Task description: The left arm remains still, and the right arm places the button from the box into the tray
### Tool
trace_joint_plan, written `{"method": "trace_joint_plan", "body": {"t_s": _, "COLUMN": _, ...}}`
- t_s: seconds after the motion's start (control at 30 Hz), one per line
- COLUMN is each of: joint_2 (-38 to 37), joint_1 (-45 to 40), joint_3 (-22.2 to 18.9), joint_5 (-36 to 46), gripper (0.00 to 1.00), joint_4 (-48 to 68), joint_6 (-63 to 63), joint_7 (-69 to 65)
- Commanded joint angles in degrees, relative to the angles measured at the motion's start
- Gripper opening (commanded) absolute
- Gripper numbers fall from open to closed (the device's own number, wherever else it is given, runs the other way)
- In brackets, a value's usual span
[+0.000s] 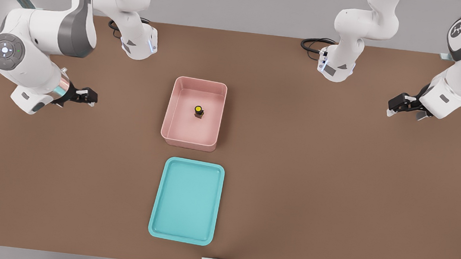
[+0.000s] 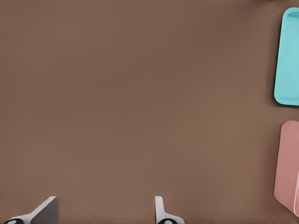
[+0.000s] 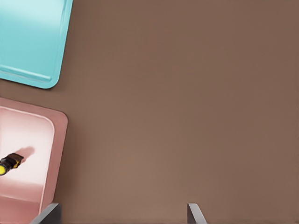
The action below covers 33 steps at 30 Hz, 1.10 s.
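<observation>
The front view alone takes in the whole scene. The right arm (image 1: 41, 38) reaches in from the front view's left, its end effector (image 1: 89, 97) hanging over bare brown surface (image 1: 337, 181), well apart from the box (image 1: 194, 113) and off to that view's left of it. The button (image 1: 198, 111) stands upright near the middle of the box floor, yellow top up, clear of all four walls. The tray (image 1: 187, 200) lies on the near side of the box, close to it but with a strip of surface between them.

The right wrist view shows what the front view does not: the two fingertips (image 3: 50, 214) spread wide apart with only bare surface between them, so the end effector is released and grips nothing. In that view the box (image 3: 53, 154) and the tray (image 3: 42, 56) are each cut off at the frame edge, and the button (image 3: 9, 163) sits half out of frame, casting a shadow on the pink floor.

The left wrist view catches only an edge of the tray (image 2: 287, 56) and an edge of the box (image 2: 287, 168); the button is outside it.
</observation>
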Motion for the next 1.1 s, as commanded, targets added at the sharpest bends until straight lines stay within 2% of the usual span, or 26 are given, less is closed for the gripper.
{"method": "trace_joint_plan", "body": {"t_s": 0.0, "joint_2": 0.0, "joint_1": 0.1, "joint_3": 0.0, "joint_5": 0.0, "gripper": 1.0, "joint_4": 0.0, "joint_6": -0.3, "joint_7": -2.8}}
{"method": "trace_joint_plan", "body": {"t_s": 0.03, "joint_2": 0.1, "joint_1": 0.2, "joint_3": 0.4, "joint_5": 0.1, "gripper": 1.0, "joint_4": -0.1, "joint_6": -0.4, "joint_7": -2.7}}
{"method": "trace_joint_plan", "body": {"t_s": 0.07, "joint_2": 1.3, "joint_1": 1.5, "joint_3": 3.0, "joint_5": 0.1, "gripper": 1.0, "joint_4": -0.3, "joint_6": -1.6, "joint_7": -2.6}}
{"method": "trace_joint_plan", "body": {"t_s": 0.13, "joint_2": 6.9, "joint_1": 6.3, "joint_3": 18.3, "joint_5": -0.1, "gripper": 1.0, "joint_4": 0.1, "joint_6": -1.0, "joint_7": 27.9}}
{"method": "trace_joint_plan", "body": {"t_s": 0.17, "joint_2": 10.0, "joint_1": 11.6, "joint_3": 19.3, "joint_5": 0.3, "gripper": 1.0, "joint_4": 1.2, "joint_6": -0.2, "joint_7": 40.2}}
{"method": "trace_joint_plan", "body": {"t_s": 0.23, "joint_2": 13.6, "joint_1": 16.9, "joint_3": 19.3, "joint_5": 1.8, "gripper": 1.0, "joint_4": -0.1, "joint_6": 4.1, "joint_7": 60.1}}
{"method": "trace_joint_plan", "body": {"t_s": 0.3, "joint_2": 11.4, "joint_1": 16.3, "joint_3": 20.1, "joint_5": 2.2, "gripper": 1.0, "joint_4": -8.8, "joint_6": 12.6, "joint_7": 68.2}}
{"method": "trace_joint_plan", "body": {"t_s": 0.4, "joint_2": 8.3, "joint_1": 14.7, "joint_3": 20.3, "joint_5": 2.2, "gripper": 1.0, "joint_4": -23.0, "joint_6": 28.1, "joint_7": 73.7}}
{"method": "trace_joint_plan", "body": {"t_s": 0.57, "joint_2": 10.3, "joint_1": 15.7, "joint_3": 21.9, "joint_5": 2.0, "gripper": 1.0, "joint_4": -29.8, "joint_6": 43.5, "joint_7": 85.5}}
{"method": "trace_joint_plan", "body": {"t_s": 0.7, "joint_2": 12.1, "joint_1": 17.3, "joint_3": 21.9, "joint_5": 1.5, "gripper": 1.0, "joint_4": -32.5, "joint_6": 49.6, "joint_7": 90.0}}
{"method": "trace_joint_plan", "body": {"t_s": 0.83, "joint_2": 10.2, "joint_1": 17.3, "joint_3": 21.9, "joint_5": -3.0, "gripper": 1.0, "joint_4": -41.2, "joint_6": 59.3, "joint_7": 90.4}}
{"method": "trace_joint_plan", "body": {"t_s": 0.9, "joint_2": 10.2, "joint_1": 17.3, "joint_3": 21.9, "joint_5": -8.2, "gripper": 1.0, "joint_4": -42.5, "joint_6": 61.5, "joint_7": 93.1}}
{"method": "trace_joint_plan", "body": {"t_s": 1.07, "joint_2": 12.3, "joint_1": 17.3, "joint_3": 21.9, "joint_5": -8.4, "gripper": 1.0, "joint_4": -44.0, "joint_6": 66.0, "joint_7": 95.7}}
